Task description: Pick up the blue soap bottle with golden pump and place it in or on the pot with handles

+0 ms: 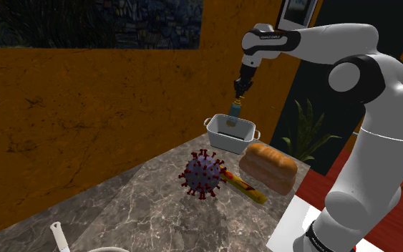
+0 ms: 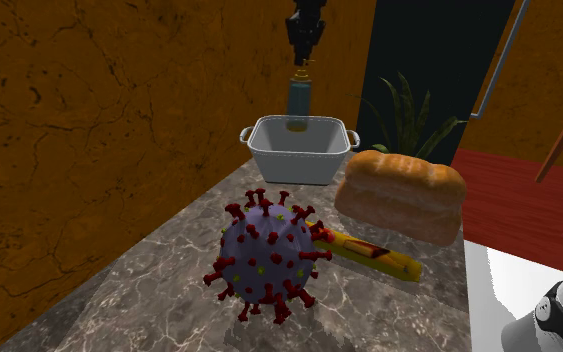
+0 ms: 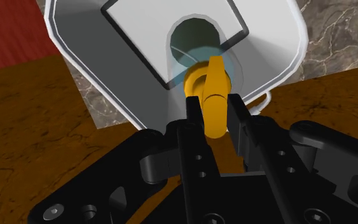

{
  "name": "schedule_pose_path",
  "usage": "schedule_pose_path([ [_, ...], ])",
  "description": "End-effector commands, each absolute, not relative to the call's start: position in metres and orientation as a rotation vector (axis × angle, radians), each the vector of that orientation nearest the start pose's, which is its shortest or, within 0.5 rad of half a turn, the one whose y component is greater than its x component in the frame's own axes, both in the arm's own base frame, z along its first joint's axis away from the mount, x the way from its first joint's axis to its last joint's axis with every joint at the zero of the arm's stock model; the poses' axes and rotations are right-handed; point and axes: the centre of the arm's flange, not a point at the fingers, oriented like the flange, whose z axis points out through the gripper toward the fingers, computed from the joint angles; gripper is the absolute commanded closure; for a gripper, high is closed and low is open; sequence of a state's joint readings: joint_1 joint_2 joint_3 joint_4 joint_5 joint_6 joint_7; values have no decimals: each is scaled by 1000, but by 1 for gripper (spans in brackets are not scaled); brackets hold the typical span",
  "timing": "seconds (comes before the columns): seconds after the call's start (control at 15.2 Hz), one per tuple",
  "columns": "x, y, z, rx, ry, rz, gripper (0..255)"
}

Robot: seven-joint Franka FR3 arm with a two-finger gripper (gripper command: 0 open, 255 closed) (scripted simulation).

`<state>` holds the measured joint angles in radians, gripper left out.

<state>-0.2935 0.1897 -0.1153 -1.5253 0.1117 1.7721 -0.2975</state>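
A blue soap bottle (image 1: 234, 109) with a golden pump (image 3: 212, 95) hangs upright from my gripper (image 1: 240, 91), which is shut on the pump. The bottle's base dips just below the rim of a white pot with handles (image 1: 216, 137) at the far end of the marble counter. In the second exterior view the bottle (image 2: 298, 98) hangs under the gripper (image 2: 304, 57), over the back part of the pot (image 2: 269, 158). Along the gripper, the black fingers (image 3: 191, 118) clasp the pump and the pot's pale inside (image 3: 126, 70) lies straight below the bottle (image 3: 193, 54).
On the counter (image 1: 121, 207) nearer the stand lie a loaf of bread (image 1: 268, 167), a spiky purple virus-shaped ball (image 1: 203, 174) and a yellow and red stick-shaped thing (image 1: 244, 185). An orange wall (image 1: 85, 107) stands close behind the counter. A potted plant (image 1: 307, 129) stands beyond the pot.
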Motion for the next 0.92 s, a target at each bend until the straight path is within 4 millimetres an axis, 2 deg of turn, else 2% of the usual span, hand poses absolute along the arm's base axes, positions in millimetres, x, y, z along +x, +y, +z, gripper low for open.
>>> schedule_pose_path([
  [0.0, 582, -234, 544, -3070, 197, -132, 255],
  [0.2, 582, -234, 530, -3070, 197, -132, 255],
  [0.66, 582, -234, 530, -3070, 197, -132, 255],
  [0.73, 582, -234, 530, -3070, 197, -132, 0],
  [0.86, 582, -234, 530, -3070, 197, -132, 0],
])
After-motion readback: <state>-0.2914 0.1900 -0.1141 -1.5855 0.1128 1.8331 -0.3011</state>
